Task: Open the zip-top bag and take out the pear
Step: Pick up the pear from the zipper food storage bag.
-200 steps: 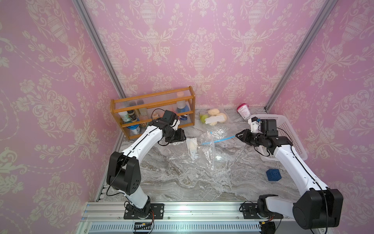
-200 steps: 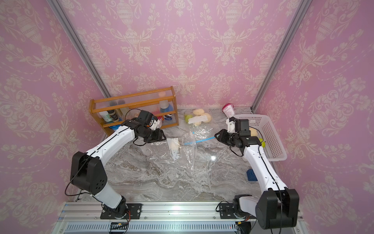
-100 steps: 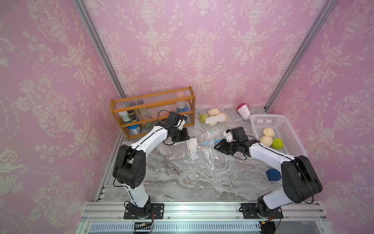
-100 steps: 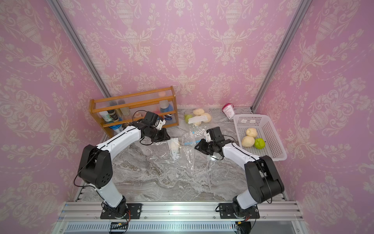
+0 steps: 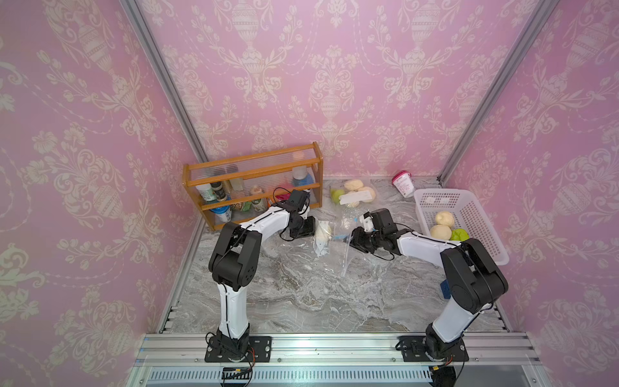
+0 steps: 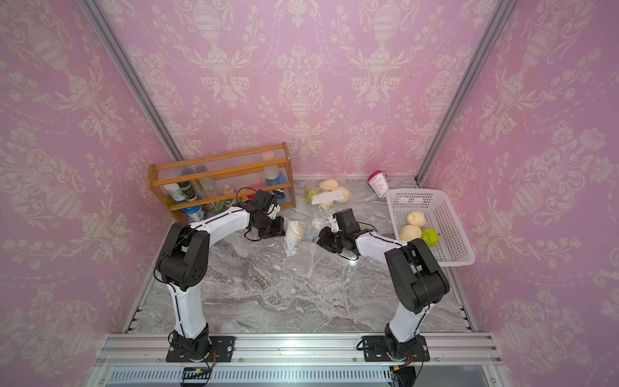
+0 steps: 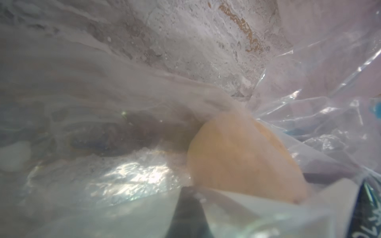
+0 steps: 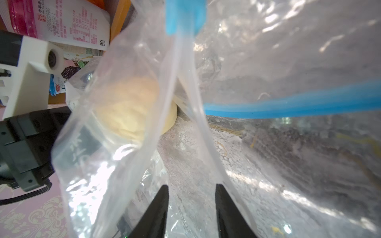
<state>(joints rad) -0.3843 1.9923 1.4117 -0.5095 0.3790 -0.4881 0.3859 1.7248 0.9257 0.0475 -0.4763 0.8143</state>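
Counts first: two arms, two clear bags, one basket, one rack.

The zip-top bag [image 5: 335, 246] lies mid-surface [image 5: 301, 295] between the two grippers. It holds one pear [image 5: 323, 232], pale yellow, at the end nearest the left gripper [image 5: 312, 230]. That gripper is clenched on the bag's film beside the pear. Plastic drapes over its wrist camera, and the pear [image 7: 243, 156] sits close in that view.

The right gripper [image 8: 191, 197] is released. Its fingers [image 8: 159, 208] stand apart near the zip end, grasping nothing, with the pear ahead of them behind film. One blue slider [image 8: 185, 14] and one blue zip track [image 8: 288, 103] show there.

A second bag [image 5: 351, 197] sits by the back wall with a white label. It holds pale fruit and one green; the count is unclear. The white basket [image 5: 435, 201] holds two pale fruits [image 5: 440, 232] and one green fruit [image 5: 461, 234]. One pink-lidded tub [image 5: 403, 183] stands beside the basket. The wooden rack [image 5: 320, 181] holds several bottles.

Writing: a pink-and-white packet [image 8: 68, 22] carries Chinese print and digits that I can't read reliably. The print on the bag's white panel [image 8: 82, 152] is blurred.
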